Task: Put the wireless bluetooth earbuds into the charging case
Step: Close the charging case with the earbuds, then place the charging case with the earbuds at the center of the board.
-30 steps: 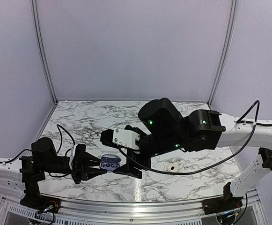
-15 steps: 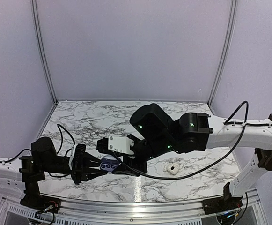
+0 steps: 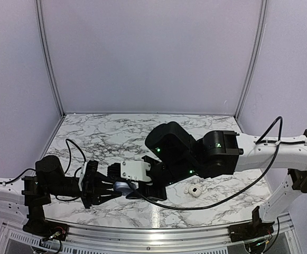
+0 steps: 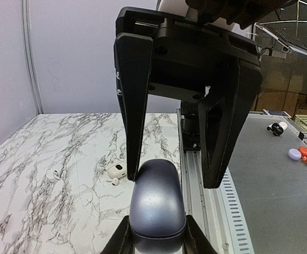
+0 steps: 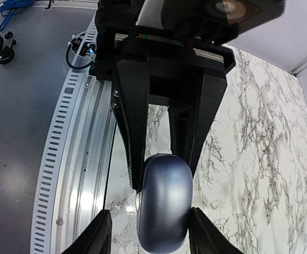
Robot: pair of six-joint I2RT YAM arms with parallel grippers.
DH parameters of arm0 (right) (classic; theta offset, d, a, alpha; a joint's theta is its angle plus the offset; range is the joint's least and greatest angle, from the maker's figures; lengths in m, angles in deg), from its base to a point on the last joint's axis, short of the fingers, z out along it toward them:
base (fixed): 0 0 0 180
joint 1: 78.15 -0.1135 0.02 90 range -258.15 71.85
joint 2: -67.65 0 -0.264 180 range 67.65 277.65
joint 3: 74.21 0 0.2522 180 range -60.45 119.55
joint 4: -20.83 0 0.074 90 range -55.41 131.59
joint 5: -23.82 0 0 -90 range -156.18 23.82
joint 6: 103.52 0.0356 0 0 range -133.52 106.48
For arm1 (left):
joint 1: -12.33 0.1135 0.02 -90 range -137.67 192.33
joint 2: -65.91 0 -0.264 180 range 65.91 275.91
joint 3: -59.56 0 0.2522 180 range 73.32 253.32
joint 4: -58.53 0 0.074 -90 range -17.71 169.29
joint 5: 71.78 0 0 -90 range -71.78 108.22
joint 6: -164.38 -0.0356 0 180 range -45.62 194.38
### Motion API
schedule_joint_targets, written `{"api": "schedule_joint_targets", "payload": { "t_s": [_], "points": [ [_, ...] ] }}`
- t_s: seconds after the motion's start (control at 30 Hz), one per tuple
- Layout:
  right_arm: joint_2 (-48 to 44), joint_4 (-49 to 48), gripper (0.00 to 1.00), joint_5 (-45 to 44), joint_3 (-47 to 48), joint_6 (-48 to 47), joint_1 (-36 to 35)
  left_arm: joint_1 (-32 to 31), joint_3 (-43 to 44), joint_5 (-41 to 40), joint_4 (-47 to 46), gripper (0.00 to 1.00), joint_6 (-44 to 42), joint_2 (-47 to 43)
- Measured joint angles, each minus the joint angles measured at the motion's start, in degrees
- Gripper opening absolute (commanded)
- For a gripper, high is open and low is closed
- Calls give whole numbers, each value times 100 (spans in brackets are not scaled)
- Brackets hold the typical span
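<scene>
Near the worktop's (image 3: 90, 132) front edge, case (image 4: 157, 198) pinched by left gripper (image 4: 157, 241), jaws nearly closed, mostly hidden from above; right gripper (image 4: 174, 180) half open astride it, contact unclear.

Earbud (image 3: 194, 190) on table (image 3: 90, 132), right of charging case (image 4: 157, 198).

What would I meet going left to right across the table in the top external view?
left arm → charging case → pale earbud lying on the marble. The right arm spans much of the picture, so it has no clear place in the order.
</scene>
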Motion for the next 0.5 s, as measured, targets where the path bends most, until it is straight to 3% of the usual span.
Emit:
{"api": "schedule_joint_targets", "payload": {
  "t_s": [0.27,0.4,0.5],
  "points": [
    [-420,-461,78,31,-551,278,293,157,50,-435,-72,0,476,26],
    [-1084,-743,98,-133,-1029,608,568,588,160,-1025,-192,0,931,133],
    [-1458,-1115,99,-271,-1241,892,813,973,243,-1327,-214,0,1353,323]
  ]
}}
